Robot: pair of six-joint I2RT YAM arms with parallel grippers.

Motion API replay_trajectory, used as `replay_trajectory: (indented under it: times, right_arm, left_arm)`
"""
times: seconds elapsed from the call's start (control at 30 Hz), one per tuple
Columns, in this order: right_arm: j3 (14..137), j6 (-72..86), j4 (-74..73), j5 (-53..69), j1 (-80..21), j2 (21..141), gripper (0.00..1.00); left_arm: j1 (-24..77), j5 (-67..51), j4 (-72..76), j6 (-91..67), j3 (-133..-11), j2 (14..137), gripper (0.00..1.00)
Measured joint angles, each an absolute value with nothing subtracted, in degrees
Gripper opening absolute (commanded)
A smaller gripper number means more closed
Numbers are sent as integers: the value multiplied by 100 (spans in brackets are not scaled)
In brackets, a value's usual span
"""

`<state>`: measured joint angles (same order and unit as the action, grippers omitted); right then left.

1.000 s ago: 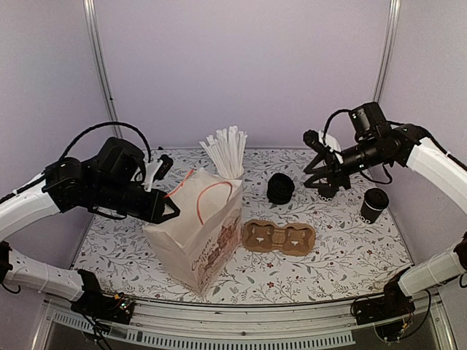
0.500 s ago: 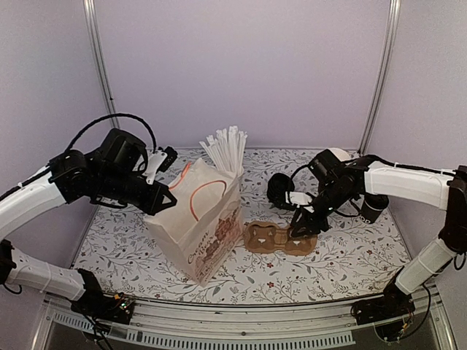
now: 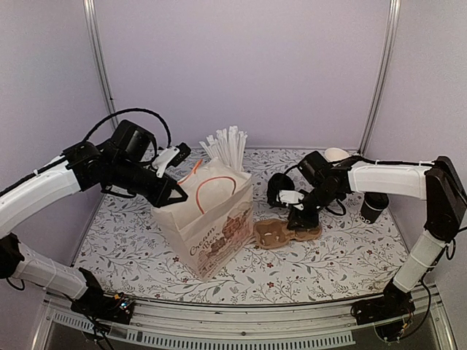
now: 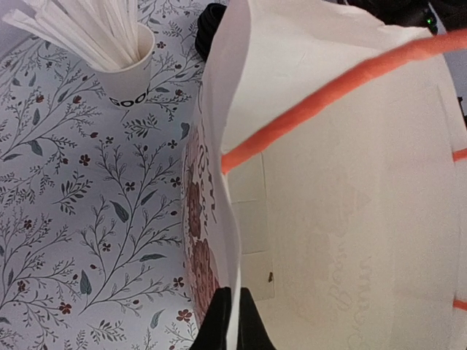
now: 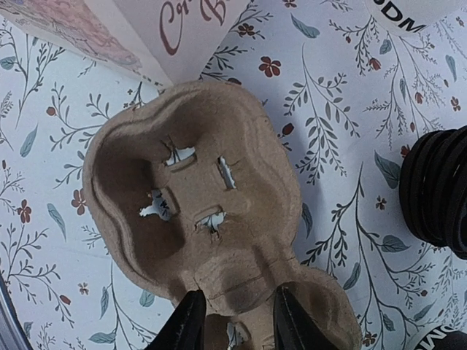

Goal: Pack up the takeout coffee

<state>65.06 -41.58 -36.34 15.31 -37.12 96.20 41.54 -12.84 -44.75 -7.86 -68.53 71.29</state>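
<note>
So the takeout coffee [image 3: 373, 206] is standing upright with its lid on, over by the right edge of the bench [image 3: 350, 255]. It's partly tucked behind the right forearm in the overhead view, and neither arm is touching it.

The left tool [image 4: 232, 295] is pressed together on the paper bag [image 3: 208, 219], with the bag's thin white wall pinched right at the rim, one finger inside and one outside. The bag stands open-mouthed around the middle of the bench, a bit toward the left edge. Its orange handles are up and the printed side faces the near edge.

The right tool [image 5: 235, 295] is down on the brown cup carrier [image 5: 190, 189], just right of the bag. Its fingers aren't fully together. They sit on either side of the raised middle part between the two wells but aren't nipping it. In the overhead shot the carrier looks a bit tilted rather than flat. One corner of the bag pokes in right beside the carrier's far well.

The white straw cup [image 3: 228, 153] is behind the bag toward the far edge. The black stack [image 3: 279, 188] sits just behind the carrier, between the straws and the coffee.
</note>
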Motion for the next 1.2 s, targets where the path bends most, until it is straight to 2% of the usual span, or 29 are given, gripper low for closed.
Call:
replay_trajectory:
  times: [0.07,0.23,0.5,0.8,1.2]
  right_arm:
    - [6545,-4169,-3618,1529,-3712,9620,41]
    - [6552,-4410,-3651,1577,-3712,9609,50]
    - [6584,-5404,-3992,1767,-3712,9509,58]
    - [6746,-6399,-4080,1459,-3712,9566,57]
    - [7107,-6882,-4252,1278,-3715,10224,52]
  left_arm:
    - [4145,-1358,-4442,-707,-6853,7137,6]
    - [4099,-1455,-4390,-548,-6853,7140,30]
    - [4064,-1439,-4351,-473,-6864,7118,50]
    - [4047,-1393,-4185,-681,-6792,6657,54]
    - [4042,-1363,-3922,-816,-6563,6528,55]
